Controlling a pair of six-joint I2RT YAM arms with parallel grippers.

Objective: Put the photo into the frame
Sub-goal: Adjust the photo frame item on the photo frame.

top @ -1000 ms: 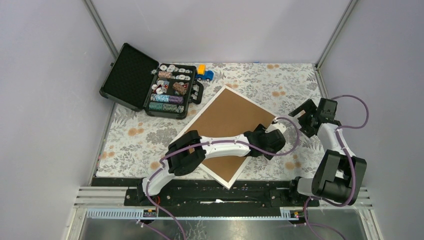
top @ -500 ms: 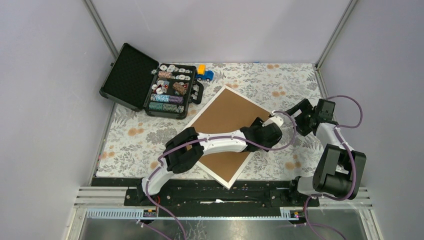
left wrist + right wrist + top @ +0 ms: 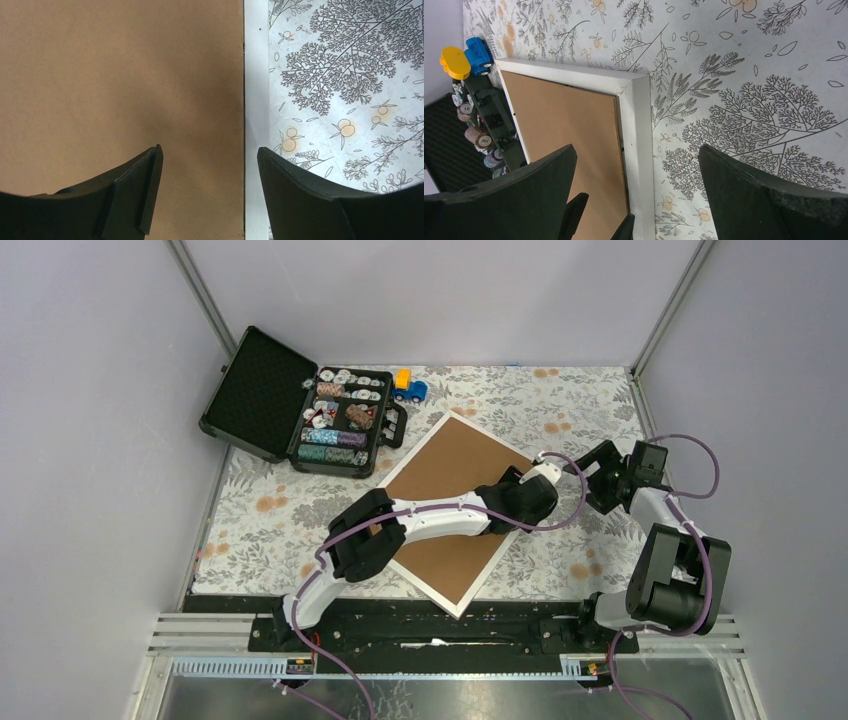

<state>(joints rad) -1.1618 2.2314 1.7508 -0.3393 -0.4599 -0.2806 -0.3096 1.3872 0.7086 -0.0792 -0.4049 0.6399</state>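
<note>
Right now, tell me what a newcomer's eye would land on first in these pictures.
The big white frame lies brown back up, slantwise in the middle of the floral table. The open left claw straddles its right edge, and the right claw hangs open over a nearby corner. At the far left sits an open black case holding poker chips.

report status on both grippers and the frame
Left gripper open, fingers either side of frame edge. Right gripper open, hovering by its corner. Brown back up, photo not in view. Chip case and toy truck beyond far corner.
</note>
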